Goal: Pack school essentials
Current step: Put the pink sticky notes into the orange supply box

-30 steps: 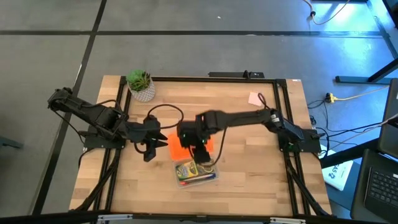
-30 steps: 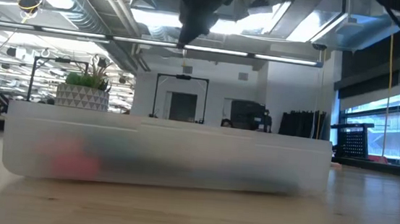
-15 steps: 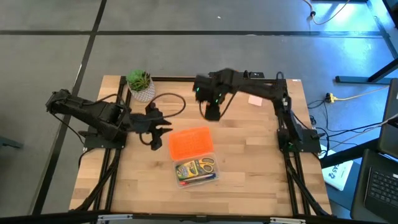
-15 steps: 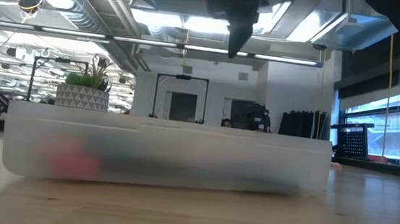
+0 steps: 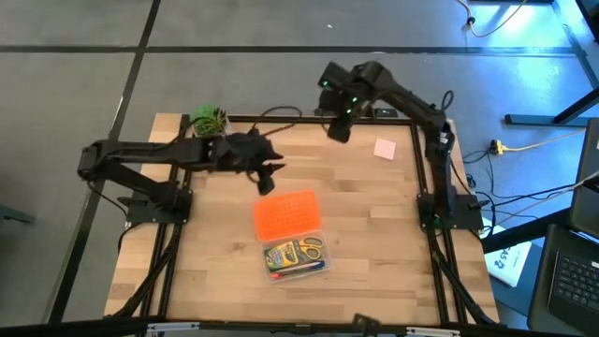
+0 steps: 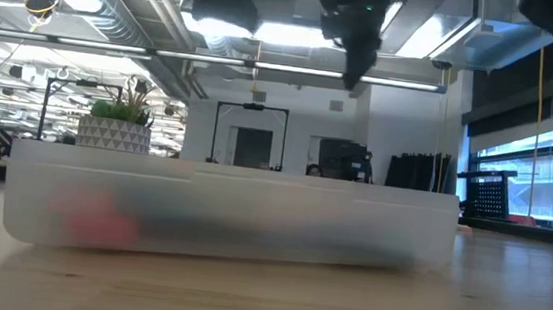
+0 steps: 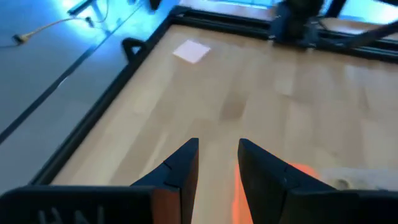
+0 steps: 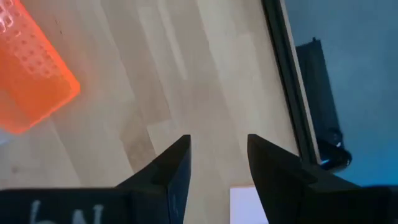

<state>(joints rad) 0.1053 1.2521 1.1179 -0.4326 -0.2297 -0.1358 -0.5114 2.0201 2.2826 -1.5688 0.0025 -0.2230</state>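
My overhead cam showed crayons and scissors inside the clear case; low cam only frosted plastic. Both tools hung parted, empty, above it.

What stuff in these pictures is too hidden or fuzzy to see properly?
- The clear case, low view: its frosted wall blurs the contents to a pink smear.
- The crayon box and scissors, high view: too small to read; pencils and eraser cannot be told apart.
- The potted plant, high view: partly covered by the left arm.
- The pink note pad, right wrist view: cut off by the edge and a finger.
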